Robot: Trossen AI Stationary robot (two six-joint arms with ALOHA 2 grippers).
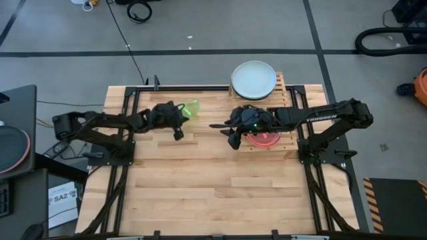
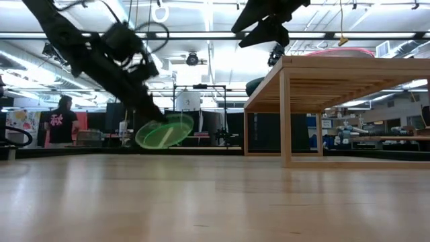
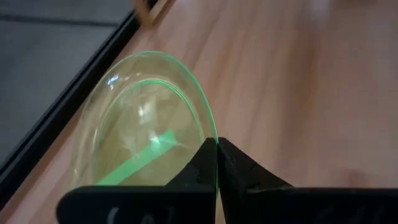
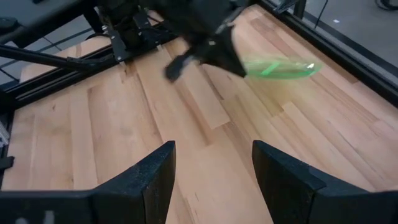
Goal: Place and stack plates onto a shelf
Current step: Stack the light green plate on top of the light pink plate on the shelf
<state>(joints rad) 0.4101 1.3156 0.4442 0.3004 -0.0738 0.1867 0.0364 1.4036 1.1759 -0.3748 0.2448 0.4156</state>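
While the left gripper [image 1: 181,117] is clamped tight on the rim of the green plate [image 1: 191,109], the plate hangs tilted above the desk [image 1: 200,193], near the far edge and left of centre. Low view confirms it: green plate [image 2: 164,131] clear of the wood, dipping toward the left gripper [image 2: 156,115]. Left wrist view shows what the others don't: both fingertips [image 3: 204,163] pressed together with the plate's edge pinched between them, green plate [image 3: 146,137] fanning out over the desk [image 3: 298,93].

Right gripper [image 1: 229,132] is spread wide, holding nothing, hovering over the middle of the desk just left of the shelf. Its wrist view shows the two fingers [image 4: 152,177] well apart with bare desk [image 4: 205,180] between, and the left gripper [image 4: 217,59] farther off with the green plate [image 4: 280,67].

High view only: pale grey plate [image 1: 253,79] sits on the shelf [image 1: 283,90] at its far end, by the desk's far right corner; a pink plate [image 1: 263,139] lies at the shelf's near end, partly under the right arm. Low view shows the shelf [image 2: 336,81] side-on as a raised slatted rack, with only a sliver of pink rim [image 2: 342,50] on top; right gripper [image 2: 269,27] is above it.

A person [image 2: 62,121] stands in the room behind.
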